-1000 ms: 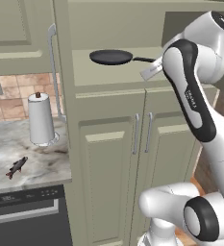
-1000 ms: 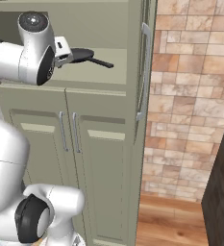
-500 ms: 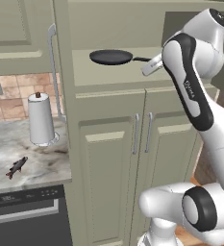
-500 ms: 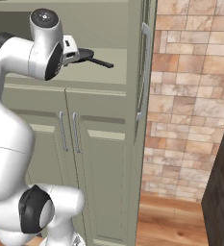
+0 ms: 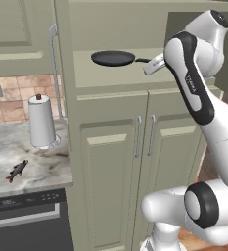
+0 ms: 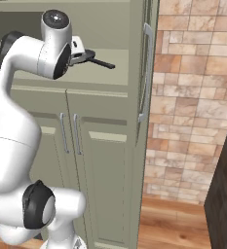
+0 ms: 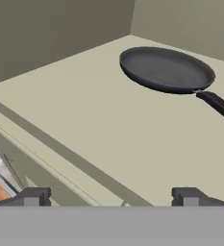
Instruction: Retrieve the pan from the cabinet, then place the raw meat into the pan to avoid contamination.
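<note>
Dark pan lies flat on the cabinet shelf, its handle running toward the arm's side. Gripper stands released with jaws apart, short of the handle, which lies ahead and off to one side in the hand view

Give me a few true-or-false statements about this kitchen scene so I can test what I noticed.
1. The pan sits on a shelf inside the opened cabinet. True.
2. The gripper is clamped on the pan's handle. False: it is open and apart from the pan.
3. The raw meat lies in the pan. False: it lies on the counter.
4. A paper-towel roll stands upright on the counter. True.
</note>
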Motion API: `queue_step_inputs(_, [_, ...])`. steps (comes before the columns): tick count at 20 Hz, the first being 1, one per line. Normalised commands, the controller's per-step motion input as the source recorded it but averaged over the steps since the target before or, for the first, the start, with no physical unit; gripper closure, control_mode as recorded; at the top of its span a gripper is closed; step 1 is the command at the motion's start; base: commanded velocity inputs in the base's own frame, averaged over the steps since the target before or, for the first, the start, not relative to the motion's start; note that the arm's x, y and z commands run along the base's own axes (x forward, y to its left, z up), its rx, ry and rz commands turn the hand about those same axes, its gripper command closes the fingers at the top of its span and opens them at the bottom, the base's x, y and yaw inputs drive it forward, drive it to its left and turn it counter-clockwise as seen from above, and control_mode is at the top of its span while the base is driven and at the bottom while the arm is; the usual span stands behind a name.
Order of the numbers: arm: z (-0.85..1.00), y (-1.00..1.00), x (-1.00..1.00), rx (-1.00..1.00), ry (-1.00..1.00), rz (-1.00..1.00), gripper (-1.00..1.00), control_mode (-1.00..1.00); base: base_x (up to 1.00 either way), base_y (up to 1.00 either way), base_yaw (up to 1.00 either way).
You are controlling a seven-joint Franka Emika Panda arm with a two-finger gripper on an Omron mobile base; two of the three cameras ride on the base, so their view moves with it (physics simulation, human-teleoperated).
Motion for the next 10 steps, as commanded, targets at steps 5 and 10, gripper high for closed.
queue_step_inputs(5, [-0.1, -0.02, 0.21, 0.01, -0.01, 0.0, -1.0, -1.0, 0.0, 0.0, 0.0])
queue_step_inputs(10, [-0.12, 0.0, 0.18, 0.0, -0.02, 0.0, -1.0, -1.0, 0.0, 0.0, 0.0])
